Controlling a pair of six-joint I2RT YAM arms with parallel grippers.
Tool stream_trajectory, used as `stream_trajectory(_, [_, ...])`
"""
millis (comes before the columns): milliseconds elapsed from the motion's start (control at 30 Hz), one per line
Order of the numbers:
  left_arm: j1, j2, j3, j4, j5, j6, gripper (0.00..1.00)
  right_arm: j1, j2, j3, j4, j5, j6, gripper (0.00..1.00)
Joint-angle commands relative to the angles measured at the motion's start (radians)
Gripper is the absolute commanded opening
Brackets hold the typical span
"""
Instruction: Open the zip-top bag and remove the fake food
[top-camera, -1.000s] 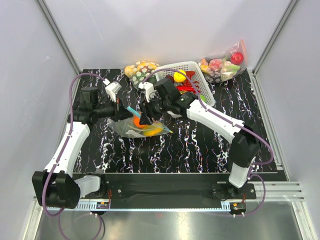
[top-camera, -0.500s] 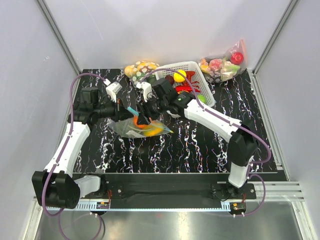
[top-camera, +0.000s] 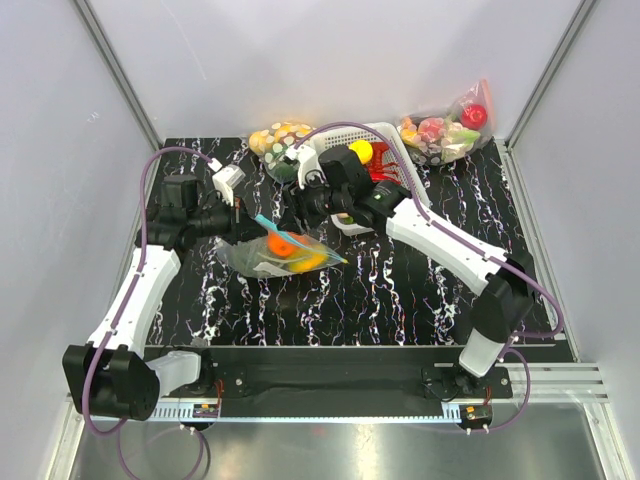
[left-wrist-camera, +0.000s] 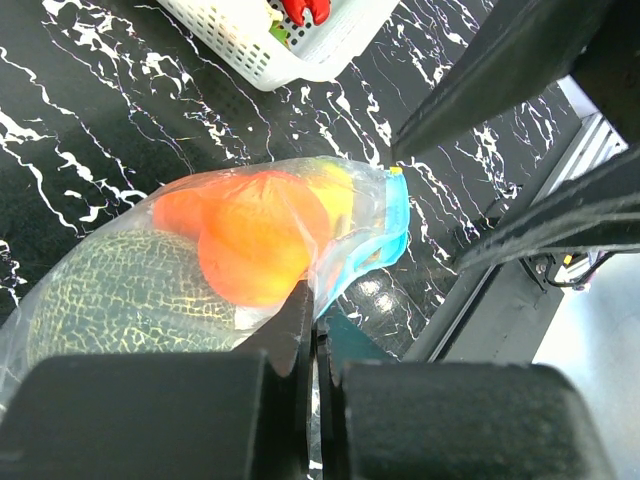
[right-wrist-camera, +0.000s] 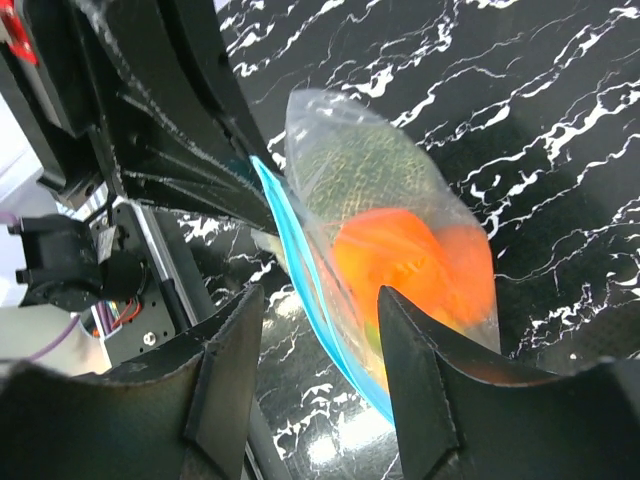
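The zip-top bag (top-camera: 262, 262) lies left of centre on the black marbled table, its teal-blue zip strip (top-camera: 268, 224) lifted at the far end. Inside it is fake food: a round orange fruit (left-wrist-camera: 255, 240), a dark green bumpy ball (left-wrist-camera: 120, 300) and a yellow piece. My left gripper (top-camera: 250, 228) is shut on the bag's edge by the strip (left-wrist-camera: 390, 235). My right gripper (right-wrist-camera: 318, 310) is open just above the bag, and the strip (right-wrist-camera: 310, 300) runs between its fingertips in the right wrist view. I cannot tell whether they touch it.
A white basket (top-camera: 400, 165) with red chillies and a yellow piece stands behind the right arm. A bag of yellow-and-white spotted items (top-camera: 280, 135) lies at the back, and a bag with a red apple (top-camera: 445, 130) at the back right corner.
My right gripper has drawn back from the orange fruit towards the basket, and its jaws have narrowed a little. The left gripper and the bag have stayed in place.
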Motion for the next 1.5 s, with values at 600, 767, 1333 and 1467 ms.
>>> stream_trajectory(600, [-0.010,-0.040,0.024,0.039,0.001,0.016,0.00,-0.014,0.008,-0.023,0.055,-0.005,0.013,0.56])
stream_trajectory(767, [-0.008,-0.039,0.022,0.039,0.000,0.016,0.00,-0.012,0.020,-0.019,0.055,-0.008,0.012,0.55])
stream_trajectory(1333, [-0.010,-0.044,0.016,0.044,0.001,0.016,0.00,-0.001,0.065,0.014,0.008,0.009,-0.025,0.53])
stream_trajectory(1467, [-0.010,-0.042,0.019,0.044,0.004,0.016,0.00,0.000,0.065,0.001,0.014,0.033,-0.031,0.51])
